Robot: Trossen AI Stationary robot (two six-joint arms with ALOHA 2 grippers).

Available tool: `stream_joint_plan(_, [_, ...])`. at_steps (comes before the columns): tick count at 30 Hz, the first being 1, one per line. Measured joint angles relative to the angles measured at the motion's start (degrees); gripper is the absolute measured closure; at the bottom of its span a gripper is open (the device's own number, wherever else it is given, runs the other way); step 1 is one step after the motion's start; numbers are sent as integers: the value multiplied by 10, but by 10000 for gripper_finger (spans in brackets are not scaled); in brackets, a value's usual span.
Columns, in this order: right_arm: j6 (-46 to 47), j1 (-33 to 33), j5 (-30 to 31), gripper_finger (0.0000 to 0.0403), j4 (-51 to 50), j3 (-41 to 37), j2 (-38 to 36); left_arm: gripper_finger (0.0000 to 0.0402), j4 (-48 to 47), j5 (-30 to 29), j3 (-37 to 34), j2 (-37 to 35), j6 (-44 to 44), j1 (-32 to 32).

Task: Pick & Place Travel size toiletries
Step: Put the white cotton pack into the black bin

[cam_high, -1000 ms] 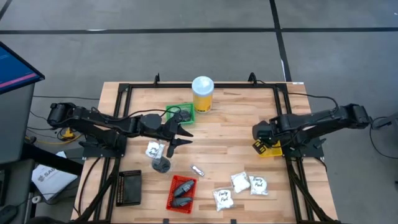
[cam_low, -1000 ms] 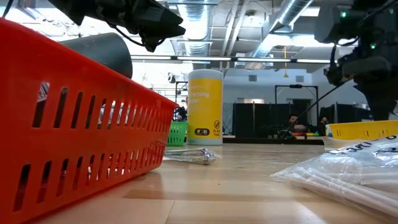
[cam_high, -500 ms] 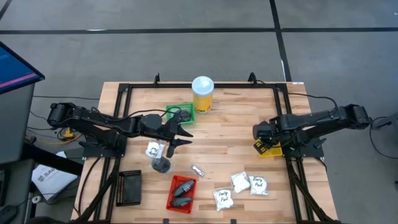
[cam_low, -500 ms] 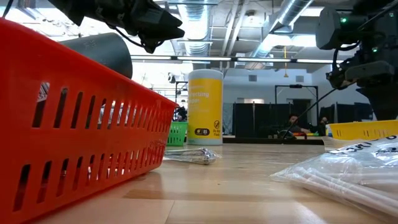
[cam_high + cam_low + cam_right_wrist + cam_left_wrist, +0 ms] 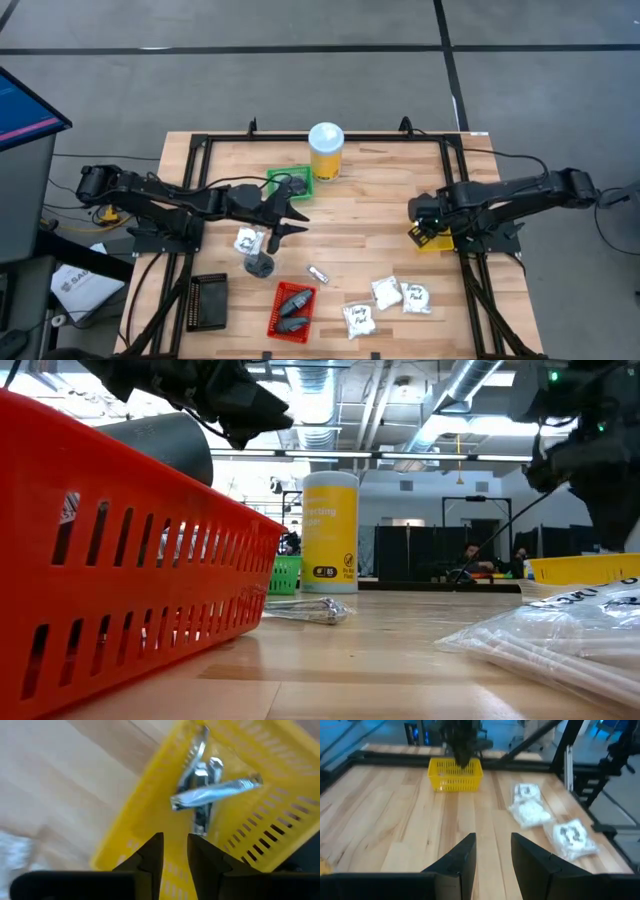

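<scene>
My right gripper (image 5: 173, 851), fingers slightly spread and empty, hangs over the yellow tray (image 5: 150, 810) of silvery tubes (image 5: 215, 790); my left gripper (image 5: 492, 852), fingers likewise parted, hovers mid-desk (image 5: 395, 830).

Three white sachets (image 5: 388, 297) lie near the table's front edge, right of the red tray (image 5: 291, 310).

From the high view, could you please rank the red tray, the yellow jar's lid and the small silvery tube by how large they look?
1. Red tray, clearly largest.
2. Yellow jar's white lid.
3. Silvery tube, smallest.
The jar stands tall, so its lid is nearer the camera and may look slightly enlarged.
</scene>
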Motion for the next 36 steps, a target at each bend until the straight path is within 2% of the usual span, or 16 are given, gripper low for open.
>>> stream_joint_plan(5, [-6, 20, 5, 326, 29, 36, -26, 289, -74, 0, 0, 0, -20, 0])
stream_joint_plan(9, [-27, 40, 6, 326, 109, 42, -37, 289, -163, -2, 0, 0, -45, 0])
stream_joint_plan(13, [-40, 55, 6, 326, 164, 42, -37, 289, -255, -25, 0, 0, -117, 0])
stream_joint_plan(18, [-61, 62, 6, 326, 201, 42, -20, 289, -370, -65, 0, 0, -167, 0])
stream_joint_plan(26, [-89, 62, 7, 326, 214, 42, 13, 286, -434, -67, 0, 0, -186, 0])
stream_joint_plan(30, [-98, 62, 7, 326, 233, 42, 24, 273, -483, -67, 0, 0, -186, 0])
stream_joint_plan(36, [-98, 62, 7, 326, 233, 42, 26, 227, -563, -69, 0, 0, -259, 0])
